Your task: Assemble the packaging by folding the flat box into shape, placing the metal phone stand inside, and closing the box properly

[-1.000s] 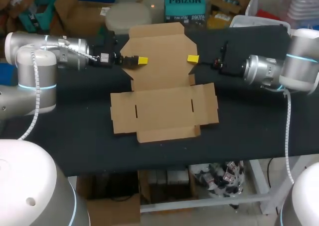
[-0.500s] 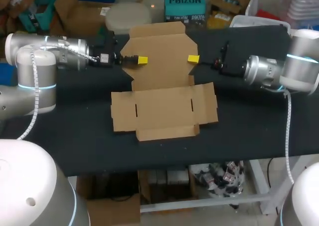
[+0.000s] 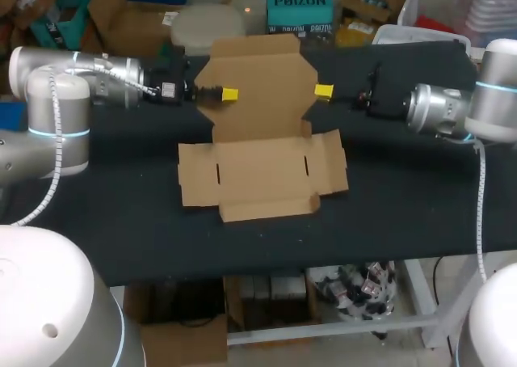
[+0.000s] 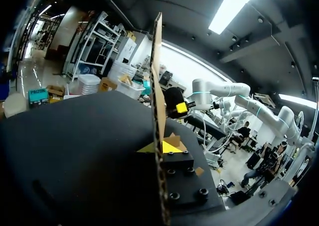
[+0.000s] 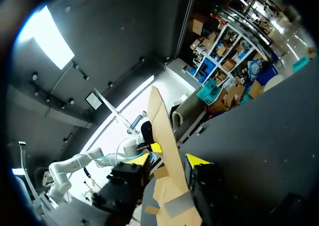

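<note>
1. Box (image 3: 262, 181) sits mid-worktop (image 3: 121, 213), front part lying flat. Back panel (image 3: 257, 76) is lifted, near upright as the wrist views show it.
2. Left fingers (image 3: 230, 95) are pinched on the panel's left edge, with a yellow tip on each face of the card.
3. Right fingers (image 3: 324, 90) are at the panel's right edge, standing apart with the card between them. A gap shows on either side, so by my reading they hold nothing.
4. Phone stand: not seen in any view.
5. Risk: the panel is held from one side only. The free right edge may sag or twist, and the fold could then form away from the crease line.
6. Risk: nothing pins the flat part. Any further lift or pull from the left could drag the whole box across the worktop instead of bending it.
7. Risk: if the right fingers close where they stand, they may catch only the very edge or the small side tab and slip off.
8. Risk: a hard pinch on thin card near its edge could crush or tear it.
</note>
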